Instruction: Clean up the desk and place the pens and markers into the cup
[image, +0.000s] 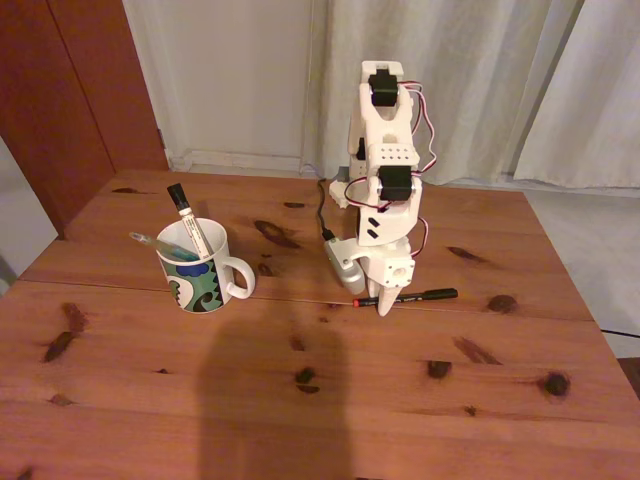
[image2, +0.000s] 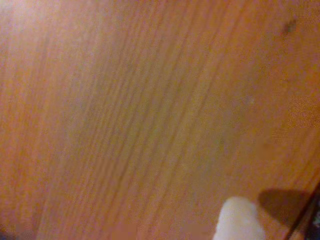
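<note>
Gripper (image: 385, 303): tip down on the black pen (image: 420, 296); jaw gap impossible to tell.
Black pen: flat on desk (image: 300, 400).
Cup (image: 196, 268): holds marker (image: 187, 217), green pen (image: 158, 243).

Black pen (image: 410, 297) partly behind pincer (image: 385, 305)

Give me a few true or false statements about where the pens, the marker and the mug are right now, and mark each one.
1. The marker stands in the cup. True.
2. The black pen is in the cup. False: it lies on the desk by the gripper.
3. The green pen lies flat on the desk. False: it leans in the cup.
4. The cup's handle points toward the arm in the fixed view. True.
</note>
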